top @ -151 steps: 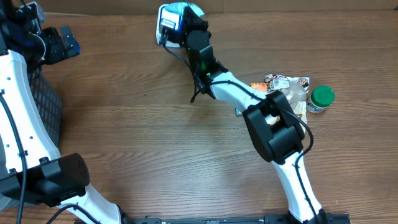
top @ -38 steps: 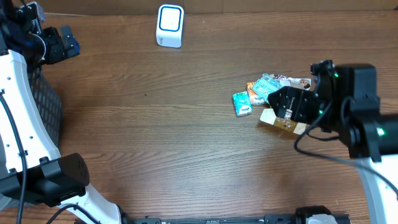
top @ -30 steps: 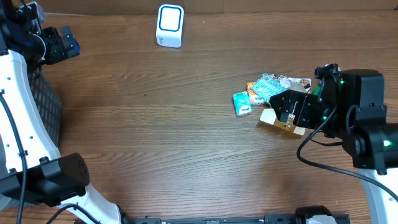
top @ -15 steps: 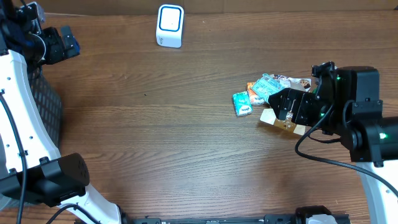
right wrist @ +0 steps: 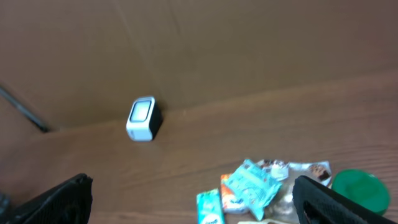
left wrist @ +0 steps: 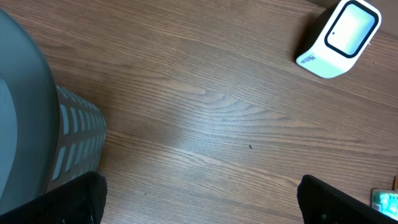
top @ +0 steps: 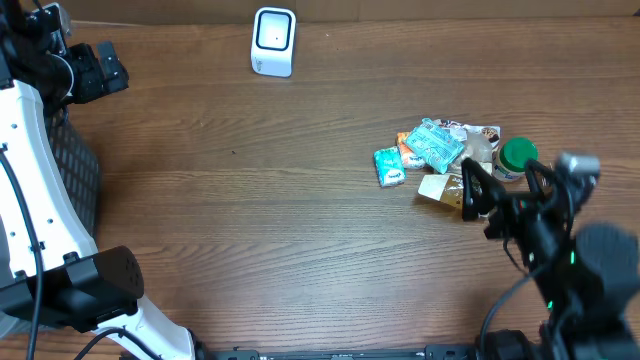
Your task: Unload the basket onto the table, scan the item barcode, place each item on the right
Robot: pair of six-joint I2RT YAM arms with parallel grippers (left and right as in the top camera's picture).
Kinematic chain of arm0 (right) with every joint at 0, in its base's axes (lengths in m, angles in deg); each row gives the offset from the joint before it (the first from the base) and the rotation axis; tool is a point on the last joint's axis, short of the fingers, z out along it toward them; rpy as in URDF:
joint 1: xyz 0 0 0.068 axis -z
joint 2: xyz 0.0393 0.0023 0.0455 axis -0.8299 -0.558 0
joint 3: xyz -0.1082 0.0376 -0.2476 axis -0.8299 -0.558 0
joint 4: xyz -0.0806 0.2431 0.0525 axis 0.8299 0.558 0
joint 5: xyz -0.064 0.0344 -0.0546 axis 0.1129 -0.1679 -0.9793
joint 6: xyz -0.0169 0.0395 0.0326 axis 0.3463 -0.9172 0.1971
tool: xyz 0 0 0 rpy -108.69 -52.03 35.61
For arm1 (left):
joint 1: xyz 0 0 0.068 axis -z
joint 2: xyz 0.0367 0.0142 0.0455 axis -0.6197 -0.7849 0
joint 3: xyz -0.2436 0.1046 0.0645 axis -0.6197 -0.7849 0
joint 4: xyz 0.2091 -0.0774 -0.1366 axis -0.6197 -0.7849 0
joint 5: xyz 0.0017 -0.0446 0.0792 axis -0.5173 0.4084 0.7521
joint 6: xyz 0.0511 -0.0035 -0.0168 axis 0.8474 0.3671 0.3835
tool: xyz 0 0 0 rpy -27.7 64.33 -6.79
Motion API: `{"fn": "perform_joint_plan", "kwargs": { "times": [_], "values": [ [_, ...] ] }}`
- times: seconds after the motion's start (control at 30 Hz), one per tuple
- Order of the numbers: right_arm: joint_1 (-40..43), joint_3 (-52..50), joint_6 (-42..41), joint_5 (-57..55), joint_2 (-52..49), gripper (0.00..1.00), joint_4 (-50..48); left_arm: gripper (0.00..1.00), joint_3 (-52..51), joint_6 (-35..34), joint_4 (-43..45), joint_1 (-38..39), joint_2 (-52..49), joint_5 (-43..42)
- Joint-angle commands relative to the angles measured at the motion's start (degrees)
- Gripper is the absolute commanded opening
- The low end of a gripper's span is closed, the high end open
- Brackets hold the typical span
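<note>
nearest us, the right gripper [right wrist: 193,190] hangs over the brown wooden table [top: 250,230] with its two black fingers spread wide and nothing between them. just beyond it lies the heap of small grocery items [top: 440,160] that we take to be the things to scan: a crinkled teal foil packet [top: 433,143] on top, a smaller teal sachet [top: 389,167] at its left edge, a tan cardboard box [top: 438,188] on the near side and a green-lidded plastic jar [top: 518,155] on the right, all touching or overlapping (the foil packet seems to be the one meant). well apart from the heap, at the far edge of the table, stands the white box-shaped barcode scanner with a dark window [top: 273,40], nothing in front of it. far off to the left, the left gripper [left wrist: 199,186] hovers by the black mesh basket [top: 78,175], its fingers likewise parted and empty. we judge the task all but done: the teal foil packet has been held to the scanner and is back on the heap, and no item is in hand. what is left is only to draw the right arm back.
</note>
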Motion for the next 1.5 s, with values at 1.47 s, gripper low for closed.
{"fn": "perform_joint_plan", "kwargs": {
  "times": [1.47],
  "values": [
    [-0.7, -48.1, 0.2, -4.4, 32.6, 1.0, -28.3, 1.0, 0.3, -0.4, 0.2, 0.2, 0.0, -0.6]
  ]
}}
